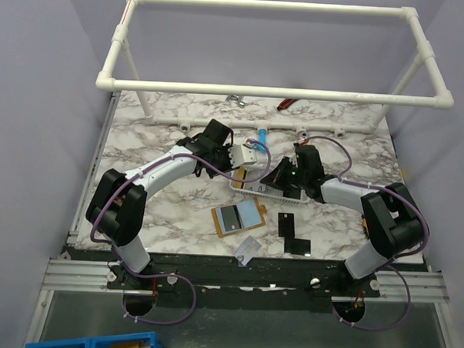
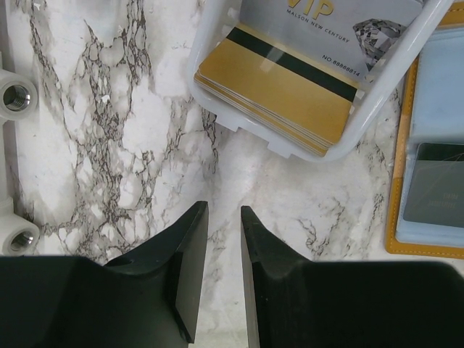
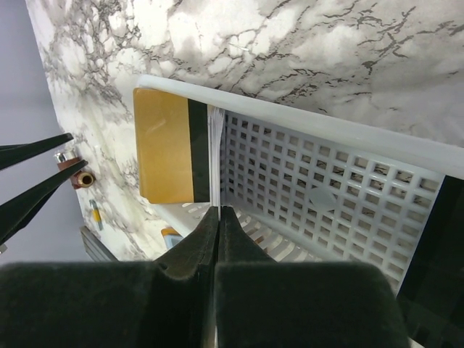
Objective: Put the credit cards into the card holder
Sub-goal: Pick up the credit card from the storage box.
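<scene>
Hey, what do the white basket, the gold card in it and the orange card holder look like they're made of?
White basket: moulded plastic, slightly glossy, going by the gridded mesh wall and rounded rim.
Gold card: probably plastic, with a satin metallic-look face and a black magnetic stripe.
Card holder: orange leather or imitation, can't tell which, with clear, shiny plastic sleeves inside.

Top camera looks down from behind; both close wrist cameras share the basket point(image 3: 326, 127).

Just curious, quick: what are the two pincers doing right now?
Left pincer: open, empty.
Right pincer: closed; grip on thin gold plastic card unclear.
</scene>
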`<state>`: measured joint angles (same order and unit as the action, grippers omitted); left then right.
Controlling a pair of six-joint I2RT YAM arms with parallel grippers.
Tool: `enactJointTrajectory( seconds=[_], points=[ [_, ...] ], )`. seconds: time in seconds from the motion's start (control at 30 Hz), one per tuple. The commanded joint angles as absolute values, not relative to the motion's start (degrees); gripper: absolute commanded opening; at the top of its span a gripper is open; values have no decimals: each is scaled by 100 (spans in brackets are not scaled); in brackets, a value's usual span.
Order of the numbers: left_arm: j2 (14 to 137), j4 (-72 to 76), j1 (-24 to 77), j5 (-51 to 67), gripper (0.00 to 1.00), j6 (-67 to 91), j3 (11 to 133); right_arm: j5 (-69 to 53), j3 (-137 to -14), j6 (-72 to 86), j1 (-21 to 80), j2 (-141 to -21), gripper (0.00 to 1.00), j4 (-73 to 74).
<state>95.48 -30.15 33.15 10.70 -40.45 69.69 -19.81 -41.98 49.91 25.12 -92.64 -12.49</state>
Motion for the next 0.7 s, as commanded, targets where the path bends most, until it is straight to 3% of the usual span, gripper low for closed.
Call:
enactJointTrajectory(
  seconds=[0.0, 0.37, 0.67],
  points=[
    [9366, -3075, 3349, 1055, 26, -4014, 7003, -1808, -4302, 4933, 2538, -9233, 1, -982],
    [9230, -3486, 3357, 1363, 26, -3716, 7486, -1011, -4626, 4206, 2532, -8349, 1, 412],
    [8891, -4025, 3356, 2769, 29, -3116, 7818, -943, -4652, 3677, 2531, -7622, 1, 1099]
  ],
)
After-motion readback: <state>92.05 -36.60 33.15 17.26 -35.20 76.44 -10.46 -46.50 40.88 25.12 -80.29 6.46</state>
